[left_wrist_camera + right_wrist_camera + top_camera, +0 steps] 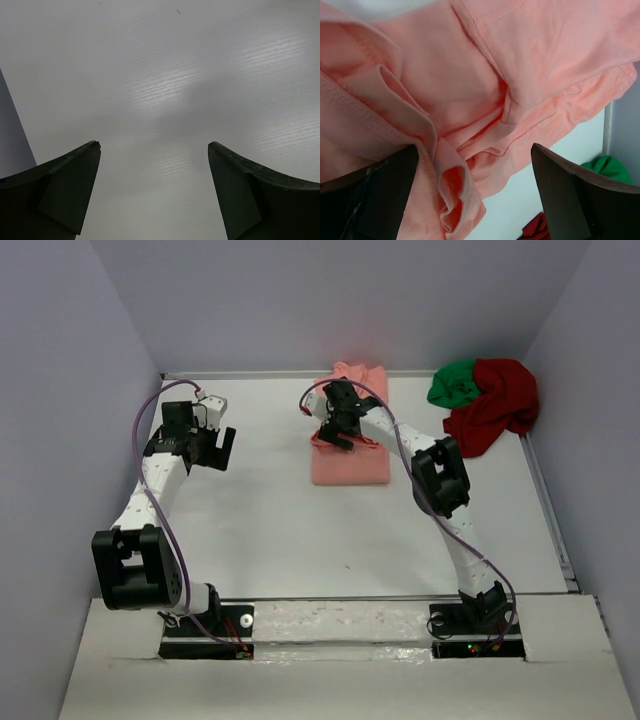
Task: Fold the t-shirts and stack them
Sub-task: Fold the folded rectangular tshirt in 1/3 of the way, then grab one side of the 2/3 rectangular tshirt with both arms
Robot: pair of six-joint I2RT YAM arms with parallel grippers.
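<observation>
The salmon-pink t-shirt (350, 468), judged soft, light and limp, is partly flat and partly rumpled at the far middle of the tabletop (260, 525). Its hemmed edge is best pinched. The right end effector (472, 150) is spread above it, and the left end effector (154, 145) is spread apart.

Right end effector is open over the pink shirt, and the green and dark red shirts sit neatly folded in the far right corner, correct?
Not folded: the top view shows the green shirt and dark red shirt crumpled in a heap there. The right end effector is open over the pink shirt.
</observation>
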